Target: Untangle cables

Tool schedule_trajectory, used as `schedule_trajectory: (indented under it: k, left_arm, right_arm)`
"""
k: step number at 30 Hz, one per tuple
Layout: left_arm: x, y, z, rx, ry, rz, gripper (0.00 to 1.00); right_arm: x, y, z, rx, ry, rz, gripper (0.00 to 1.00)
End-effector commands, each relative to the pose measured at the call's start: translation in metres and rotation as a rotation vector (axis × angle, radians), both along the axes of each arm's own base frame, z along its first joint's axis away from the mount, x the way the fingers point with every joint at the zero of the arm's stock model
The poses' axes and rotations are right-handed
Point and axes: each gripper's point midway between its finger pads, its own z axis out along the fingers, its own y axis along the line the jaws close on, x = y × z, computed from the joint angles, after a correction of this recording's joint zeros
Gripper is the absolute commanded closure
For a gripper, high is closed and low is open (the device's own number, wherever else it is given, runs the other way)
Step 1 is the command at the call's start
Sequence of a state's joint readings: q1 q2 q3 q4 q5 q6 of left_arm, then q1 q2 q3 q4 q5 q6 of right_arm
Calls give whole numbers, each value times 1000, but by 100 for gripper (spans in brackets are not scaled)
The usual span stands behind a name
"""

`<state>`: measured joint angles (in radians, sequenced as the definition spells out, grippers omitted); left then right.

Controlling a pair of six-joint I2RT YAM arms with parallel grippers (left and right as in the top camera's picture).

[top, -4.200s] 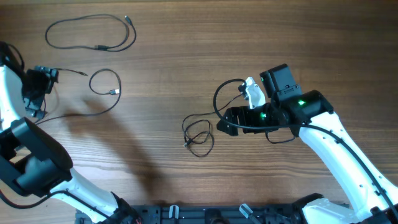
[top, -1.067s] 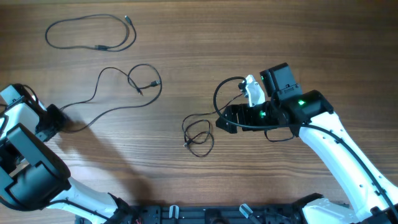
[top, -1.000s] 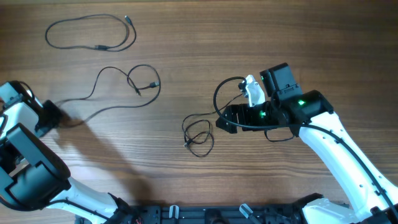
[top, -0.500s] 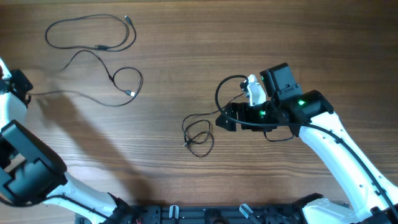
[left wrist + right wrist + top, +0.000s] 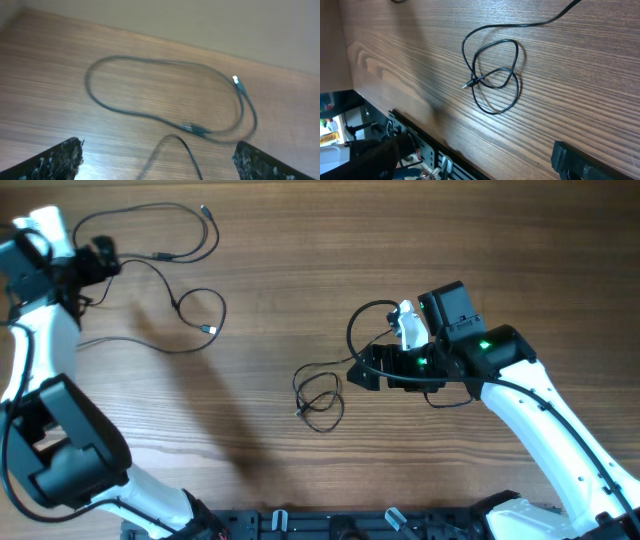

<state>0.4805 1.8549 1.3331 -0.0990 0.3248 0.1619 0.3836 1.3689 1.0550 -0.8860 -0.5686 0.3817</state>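
Left gripper [image 5: 103, 260], jaws wide and empty, hangs over the worktop's [image 5: 300, 260] far-left corner, where the looped cable [image 5: 150, 235] nearly meets the second cable [image 5: 190, 320]. Right gripper [image 5: 362, 372], likewise agape, sits beside the knotted cable [image 5: 320, 395]. We judge a careless closure could snag two cords together.

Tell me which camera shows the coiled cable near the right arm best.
Right wrist. The coiled cable lies mid-frame, large and sharp, its crossing loops and plug end traceable. Overhead shows it small, its loops harder to separate. Left wrist misses it, showing only a different, oval-looped cable and part of a second one.
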Motion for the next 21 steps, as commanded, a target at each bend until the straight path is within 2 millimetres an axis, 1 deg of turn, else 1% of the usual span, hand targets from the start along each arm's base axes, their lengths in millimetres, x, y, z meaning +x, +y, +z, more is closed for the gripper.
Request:
schedule_trajectory:
  k: [1, 2, 3, 5, 6, 8, 9, 10, 12, 13, 14, 15, 16, 17, 18, 19, 20, 21]
  left_arm:
    - [4, -26, -66, 116, 177, -120, 1]
    - [5, -27, -75, 117, 197, -120, 1]
    - [5, -27, -89, 135, 221, -139, 1]
    - [2, -24, -108, 172, 265, -162, 4]
    - [0, -19, -119, 186, 291, -154, 4]
    - [-5, -9, -132, 197, 321, -133, 7]
    - [-7, -4, -137, 193, 328, -123, 12]
    - [-9, 0, -140, 188, 334, -114, 30]
    - [-12, 3, -141, 182, 344, -109, 69]
    - [-16, 2, -141, 173, 359, -109, 80]
    - [-19, -1, -138, 160, 366, -114, 86]
    - [-19, -7, -127, 142, 347, -132, 91]
    - [-18, -13, -115, 126, 319, -157, 91]
    - [-15, -22, -99, 104, 277, -192, 91]
    - [-12, -33, -74, 79, 214, -231, 91]
    - [-10, -41, -53, 49, 161, -242, 92]
    - [-10, -47, -30, 14, 112, -240, 96]
    - [-12, -50, -17, 0, 93, -233, 96]
  right_arm:
    - [-1, 2, 5, 12, -12, 8, 0]
    - [-1, 2, 5, 11, -15, 13, 0]
    - [-1, 2, 5, 11, -14, 12, 0]
    - [-1, 2, 5, 11, -15, 12, 0]
    - [-1, 1, 4, 9, -16, 11, 0]
    - [-1, 1, 4, 9, -13, 8, 0]
    - [-1, 1, 4, 10, -10, 4, 0]
    - [-1, 1, 4, 10, -8, 2, 0]
    - [-1, 1, 4, 11, -3, -6, 0]
    - [-1, 1, 4, 11, -2, -6, 0]
    - [-1, 1, 4, 11, -1, -6, 0]
    - [-2, 1, 4, 10, 2, -6, 0]
    - [-2, 1, 4, 9, 2, -5, 0]
    - [-2, 1, 4, 9, 1, -4, 0]
    - [-2, 1, 4, 9, 0, -3, 0]
    - [-2, 1, 4, 9, 0, -3, 0]
    - [-2, 1, 4, 9, 0, -3, 0]
    - [-2, 1, 4, 8, -4, 1, 0]
